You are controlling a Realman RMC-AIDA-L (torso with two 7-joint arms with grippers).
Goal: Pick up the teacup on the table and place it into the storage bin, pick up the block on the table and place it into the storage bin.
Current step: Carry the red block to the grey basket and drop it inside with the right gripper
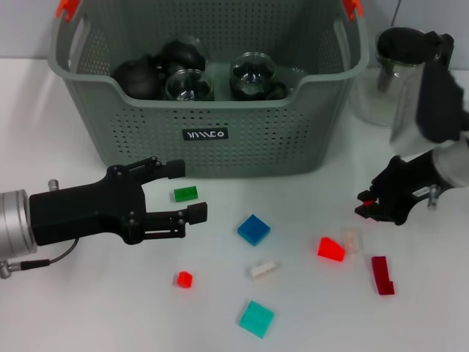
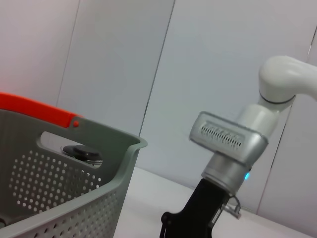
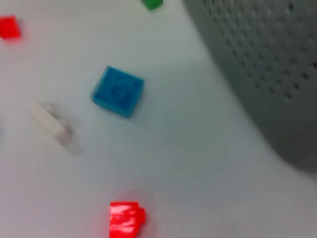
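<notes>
The grey-green storage bin [image 1: 205, 136] stands at the back centre, with glass teacups [image 1: 189, 84] and dark round pieces inside it. My left gripper [image 1: 185, 192] reaches in from the left, open, its fingertips well above the table; a small green block [image 1: 185, 193] lies just in front of the bin. My right gripper [image 1: 368, 206] is low at the right, closing on a small red piece behind a red block [image 1: 331, 249] and a pale clear one [image 1: 351, 240]. The right wrist view shows a blue block [image 3: 118, 90], the red block [image 3: 126, 218], a white block [image 3: 53, 121] and the bin wall [image 3: 267, 64].
Loose on the table are a blue block [image 1: 253, 229], a white block [image 1: 262, 269], a small red block [image 1: 183, 279], a teal block [image 1: 256, 319] and a dark red piece [image 1: 382, 275]. A glass teapot [image 1: 396, 73] with a black lid stands right of the bin.
</notes>
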